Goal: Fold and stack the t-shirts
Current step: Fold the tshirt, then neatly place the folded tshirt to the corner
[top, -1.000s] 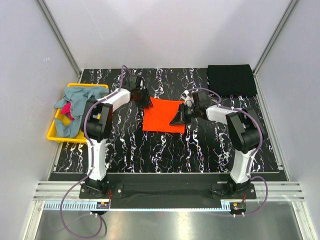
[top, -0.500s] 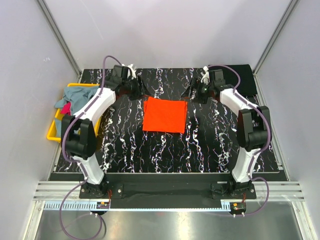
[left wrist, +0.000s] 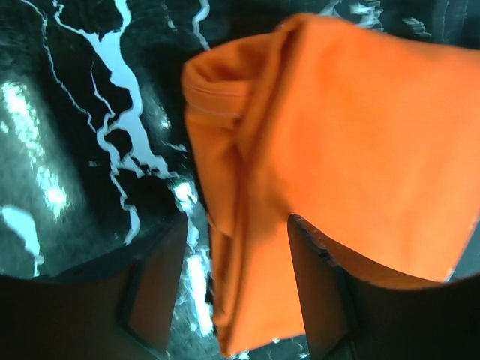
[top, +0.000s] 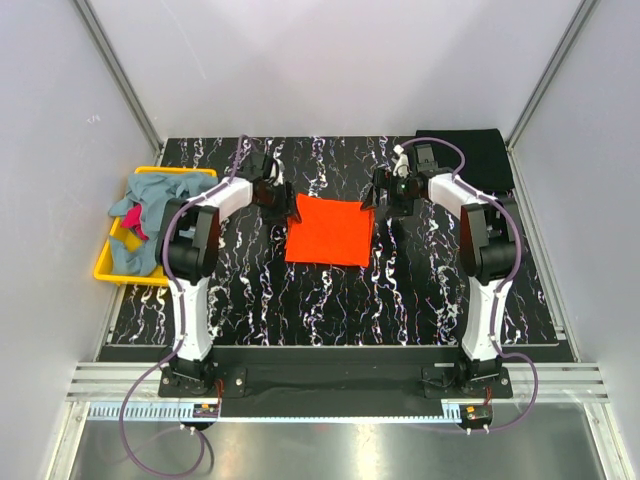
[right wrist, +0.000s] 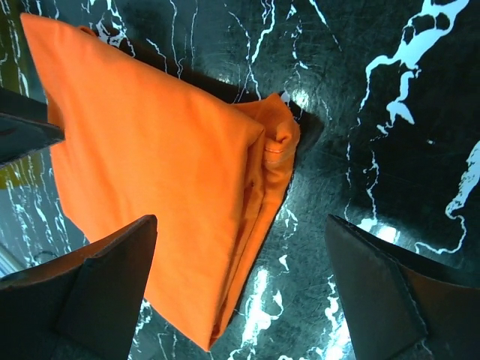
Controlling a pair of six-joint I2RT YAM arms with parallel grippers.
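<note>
L claw (left wrist: 236, 232): fingers spread, nothing pinched. A folded edge of the orange tee (left wrist: 352, 135) runs up btwn them, w/ a bunched corner just ahead. R claw (right wrist: 241, 240): also spread wide & empty, the tee's other far corner lying btwn its fingers. Can't tell if either set of tips touches cloth or counter (top: 330, 300).

Handling, as I judge it: soft, light, limp cloth w/ no stiffness of its own, so it prob. sags & unfolds if lifted by one layer only. Several layers sit stacked at each edge and likely slide on each other & on the glossy counter. Best hold: the two far corners, one per claw, closing thru all layers at the thick hem, low enough to catch the bottom ply. Not fragile, so a firm pinch is fine. Risk: only the top ply gets caught & the fold opens.

Looks: bright orange, plain, no print seen, folded to a near-square, lying flat mid-counter btwn the two arms. Far-L corner shows a stitched hem & a puckered tuck. Far-R corner has a small rumpled lump poking past the fold.

Further out: black tee (top: 485, 150) folded at the far R corner of the counter, well apart. Then grey-blue tees (top: 150, 195) & a magenta tee (top: 133, 222) heaped loose in the yellow bin (top: 105, 268) at the L edge, not yet folded.
</note>
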